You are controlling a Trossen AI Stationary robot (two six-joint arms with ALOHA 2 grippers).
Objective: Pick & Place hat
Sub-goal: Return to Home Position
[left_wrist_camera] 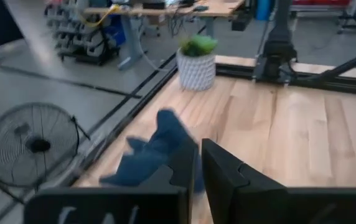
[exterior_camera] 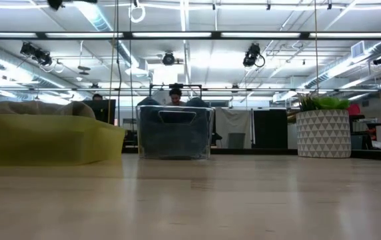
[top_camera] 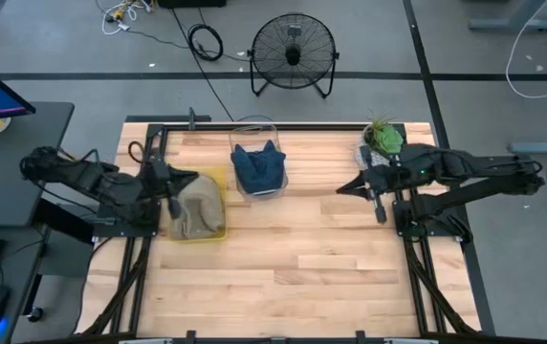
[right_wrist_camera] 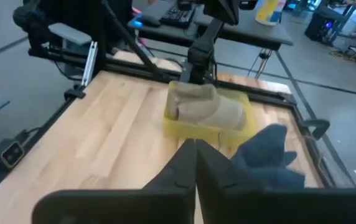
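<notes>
A tan hat (top_camera: 197, 208) lies in a yellow tray (top_camera: 218, 178) at the table's left; it also shows in the right wrist view (right_wrist_camera: 206, 106) and the low view (exterior_camera: 37, 107). A blue hat (top_camera: 259, 164) sits in a clear bin (top_camera: 254, 124) at the far middle, and shows in the left wrist view (left_wrist_camera: 153, 152). My left gripper (top_camera: 172, 196) is shut and empty, above the tray's left edge. My right gripper (top_camera: 342, 188) is shut and empty, above the table right of the bin. Of my grippers, only a bit of the left one shows in the low view.
A potted plant (top_camera: 383, 139) in a white patterned pot (exterior_camera: 324, 133) stands at the far right corner. A floor fan (top_camera: 294, 53) stands beyond the far edge. The near half of the wooden table (top_camera: 293, 277) is bare wood.
</notes>
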